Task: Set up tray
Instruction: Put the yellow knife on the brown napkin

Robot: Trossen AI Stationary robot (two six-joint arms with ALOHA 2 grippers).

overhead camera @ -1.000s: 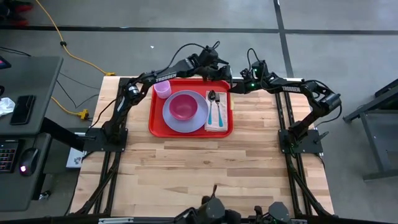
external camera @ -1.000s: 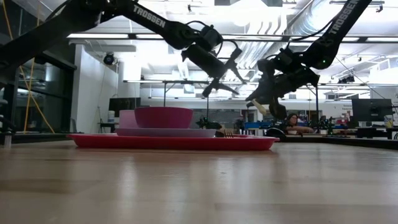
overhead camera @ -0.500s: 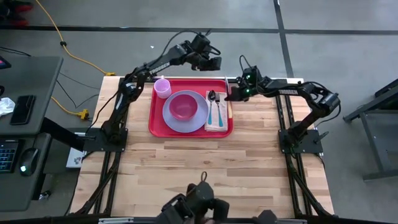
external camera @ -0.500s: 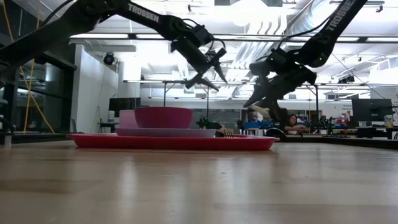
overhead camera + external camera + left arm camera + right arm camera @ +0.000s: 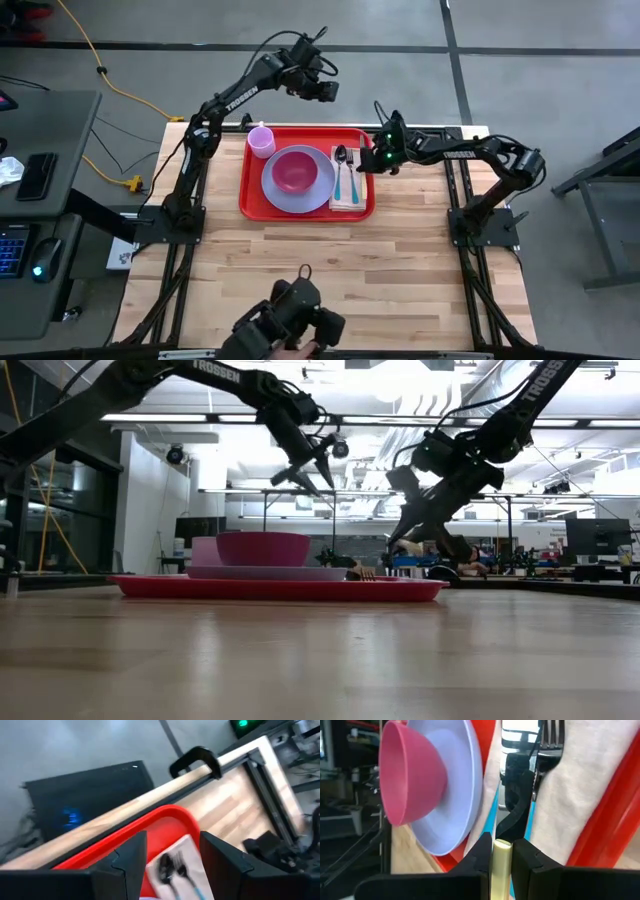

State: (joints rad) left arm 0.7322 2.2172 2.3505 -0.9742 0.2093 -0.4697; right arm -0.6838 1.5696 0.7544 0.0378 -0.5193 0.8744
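Observation:
The red tray (image 5: 252, 200) lies on the far half of the table. On it rest a lavender plate (image 5: 318, 196) with a pink bowl (image 5: 292, 172), a lavender cup (image 5: 261, 141) and a white napkin (image 5: 348, 198) bearing a spoon and a fork (image 5: 551, 740). My right gripper (image 5: 376, 160) hovers over the tray's right far corner, shut on a slim pale yellow utensil (image 5: 502, 862). Open and raised high, my left gripper (image 5: 322, 88) hangs beyond the table's far edge, with its fingers (image 5: 131, 857) apart and nothing between them. My right gripper pinches the pale yellow handle (image 5: 502, 851) of the utensil between its two fingers. The handle lies along the fingers and a dark front part (image 5: 512, 795) runs on ahead of them over the napkin (image 5: 590, 785). The utensil is lifted clear of the tray.
The near half of the wooden table (image 5: 330, 260) is bare. A black clamp (image 5: 197, 759) grips the far edge. Both arm bases stand at the table's left and right sides. A dark moving shape (image 5: 285, 322), perhaps a person, is at the near edge.
My left gripper has risen and drawn away from the tray, past the table's far edge and a little to the left. My right gripper has moved toward the table's left and near side and slightly down, coming over the tray's right far corner with the utensil.

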